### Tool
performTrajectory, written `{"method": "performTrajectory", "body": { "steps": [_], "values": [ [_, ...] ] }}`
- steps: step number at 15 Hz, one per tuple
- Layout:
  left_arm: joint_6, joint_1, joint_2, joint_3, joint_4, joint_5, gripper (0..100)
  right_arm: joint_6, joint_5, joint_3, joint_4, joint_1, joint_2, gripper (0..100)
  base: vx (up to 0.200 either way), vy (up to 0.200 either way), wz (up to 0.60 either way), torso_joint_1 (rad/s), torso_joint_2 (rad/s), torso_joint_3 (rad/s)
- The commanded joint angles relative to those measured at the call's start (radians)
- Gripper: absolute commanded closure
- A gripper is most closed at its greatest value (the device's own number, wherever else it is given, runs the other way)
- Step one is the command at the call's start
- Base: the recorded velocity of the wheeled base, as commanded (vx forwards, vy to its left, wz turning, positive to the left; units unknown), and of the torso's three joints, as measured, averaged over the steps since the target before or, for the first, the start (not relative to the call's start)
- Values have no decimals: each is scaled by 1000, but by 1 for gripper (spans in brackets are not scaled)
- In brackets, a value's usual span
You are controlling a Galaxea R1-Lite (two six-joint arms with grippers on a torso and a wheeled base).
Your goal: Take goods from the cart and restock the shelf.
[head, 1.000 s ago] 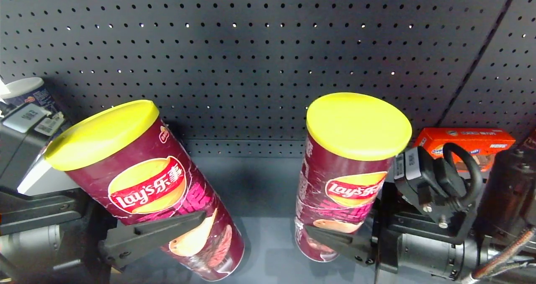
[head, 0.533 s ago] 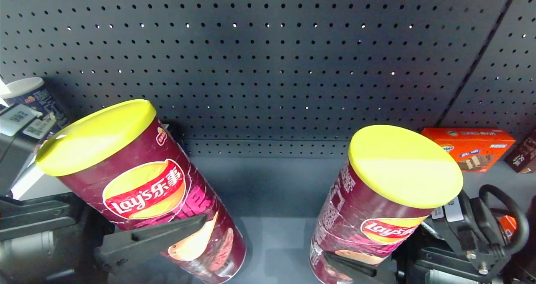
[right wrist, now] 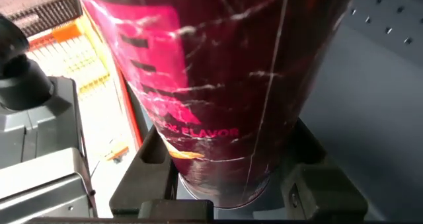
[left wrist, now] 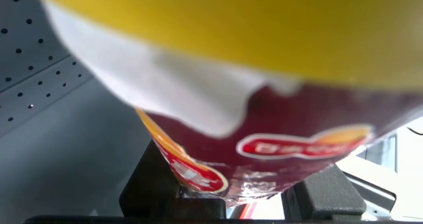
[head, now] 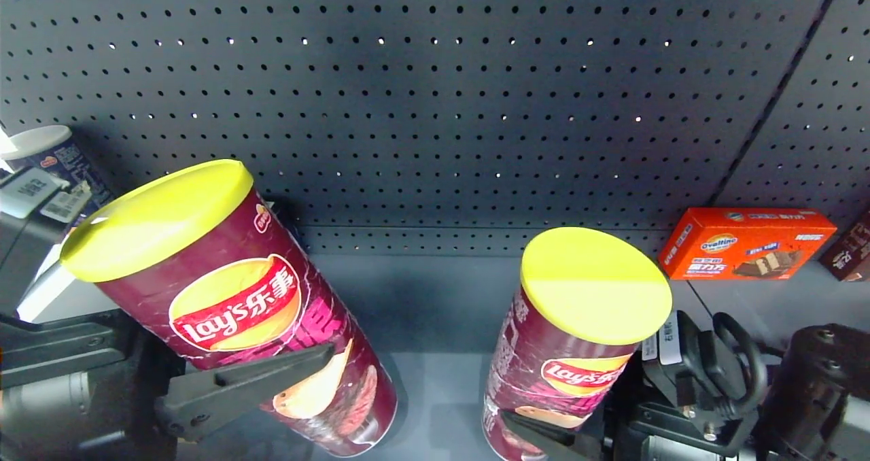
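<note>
Two maroon chip cans with yellow lids are held in front of the dark shelf (head: 435,311). The left can (head: 238,298) leans with its lid toward the left, and my left gripper (head: 258,379) is shut on its lower body. In the left wrist view this can (left wrist: 277,138) sits between the black fingers (left wrist: 155,184). The right can (head: 571,372) stands nearly upright, low in the head view, with my right gripper (head: 544,434) shut on its lower part. The right wrist view shows that can (right wrist: 225,98) clamped at its base by the gripper (right wrist: 228,191).
A perforated dark back panel (head: 435,107) closes the shelf behind. An orange box (head: 744,243) lies on the shelf at the right, with a dark package (head: 849,247) beyond it. A blue can with a white lid (head: 51,151) stands at the far left. Bare shelf floor lies between the two cans.
My right gripper has carried its can downward, swinging right and then back left a little. The left can has barely shifted.
</note>
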Motion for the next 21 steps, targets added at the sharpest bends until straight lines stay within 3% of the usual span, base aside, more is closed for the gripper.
{"method": "performTrajectory", "body": {
  "steps": [1, 14, 21],
  "values": [
    [0, 0, 3, 1, -1, 0, 100, -1, 1, -2, -7, 0, 49, 100, 0, 0, 0, 0, 0, 0],
    [0, 3, 1, 2, 2, 0, 100, -2, 5, 1, -96, 2, 134, 100, 0, 0, 0, 0, 0, 0],
    [0, 0, 0, 2, -1, -2, 100, -10, 5, 125, -96, 0, -72, 100, 0, 0, 0, 0, 0, 0]
  ]
}}
